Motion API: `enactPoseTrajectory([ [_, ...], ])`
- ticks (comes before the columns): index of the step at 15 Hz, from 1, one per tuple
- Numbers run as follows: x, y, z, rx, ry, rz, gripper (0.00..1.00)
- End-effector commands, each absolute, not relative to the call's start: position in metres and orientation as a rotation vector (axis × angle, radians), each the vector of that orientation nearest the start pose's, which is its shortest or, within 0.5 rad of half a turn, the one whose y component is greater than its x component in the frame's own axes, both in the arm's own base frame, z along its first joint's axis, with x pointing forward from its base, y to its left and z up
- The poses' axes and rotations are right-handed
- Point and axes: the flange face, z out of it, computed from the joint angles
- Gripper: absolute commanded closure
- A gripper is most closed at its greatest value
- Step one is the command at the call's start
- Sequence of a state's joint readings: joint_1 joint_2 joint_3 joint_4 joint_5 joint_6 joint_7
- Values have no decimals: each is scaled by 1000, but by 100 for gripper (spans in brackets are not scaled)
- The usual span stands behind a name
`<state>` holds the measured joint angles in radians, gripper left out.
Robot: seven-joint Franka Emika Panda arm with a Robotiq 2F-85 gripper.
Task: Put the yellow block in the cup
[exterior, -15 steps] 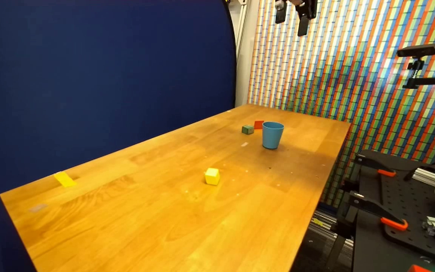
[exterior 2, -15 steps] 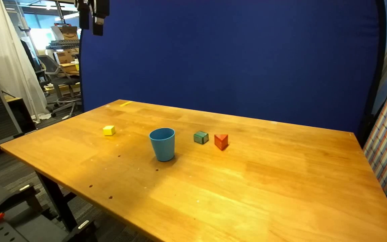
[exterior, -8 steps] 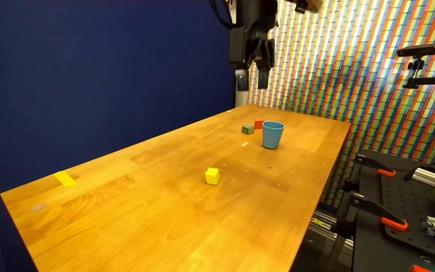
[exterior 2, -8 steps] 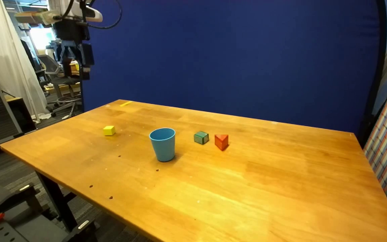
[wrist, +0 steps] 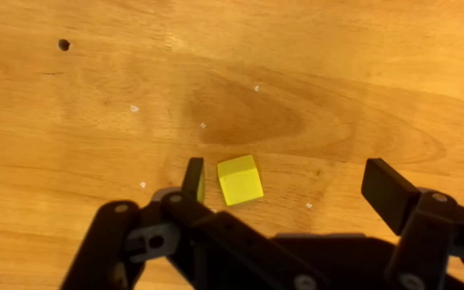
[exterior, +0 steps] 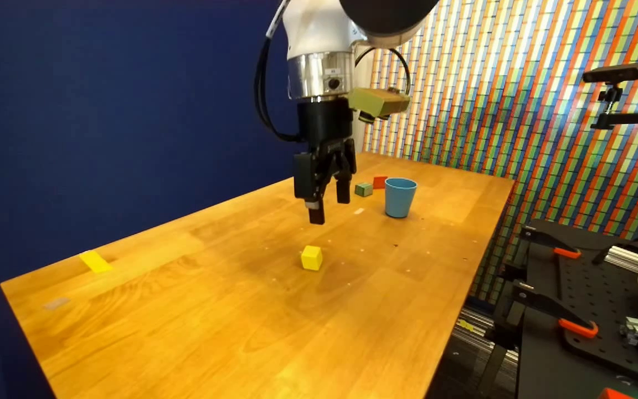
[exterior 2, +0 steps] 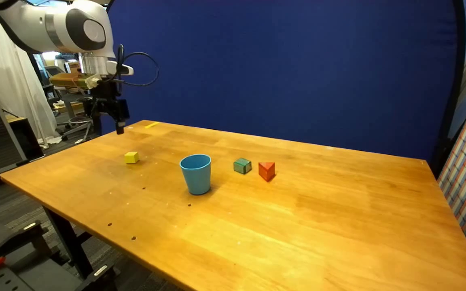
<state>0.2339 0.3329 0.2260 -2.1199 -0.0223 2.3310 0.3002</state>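
Note:
The small yellow block (exterior: 312, 258) sits on the wooden table; it also shows in an exterior view (exterior 2: 131, 157) and in the wrist view (wrist: 241, 181). The light-blue cup (exterior: 400, 199) stands upright on the table, and it also shows in an exterior view (exterior 2: 197, 178). It is out of the wrist view. My gripper (exterior: 330, 209) is open and empty in the air above the table, above the yellow block. In the wrist view the gripper (wrist: 286, 175) has its jaws wide apart; the block appears between them, much closer to the left finger (wrist: 193, 177).
A green block (exterior 2: 242, 165) and a red triangular block (exterior 2: 266, 171) lie beyond the cup from the yellow block. Flat yellow tape (exterior: 96, 261) is on the table's edge. A dark blue backdrop (exterior 2: 277, 72) stands behind. Clamps (exterior: 546, 299) sit on a side bench.
The arm has come down from high above the table to over the yellow block. The gripper stays open. The blocks and the cup have not moved.

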Motion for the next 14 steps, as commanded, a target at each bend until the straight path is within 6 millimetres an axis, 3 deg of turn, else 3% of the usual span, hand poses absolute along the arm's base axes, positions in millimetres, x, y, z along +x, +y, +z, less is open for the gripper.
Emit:
enactPoseTrajectory([
  [1,533,251,215,-3104,-279,212,0],
  [7,547,248,169,-3100,-292,289,0],
  [8,549,248,165,-3104,-298,282,6],
  [9,551,248,160,-3107,-314,280,25],
  [11,556,249,152,-3112,-331,272,36],
  [12,559,251,148,-3121,-348,264,51],
  [14,562,255,140,-3137,-384,248,65],
])
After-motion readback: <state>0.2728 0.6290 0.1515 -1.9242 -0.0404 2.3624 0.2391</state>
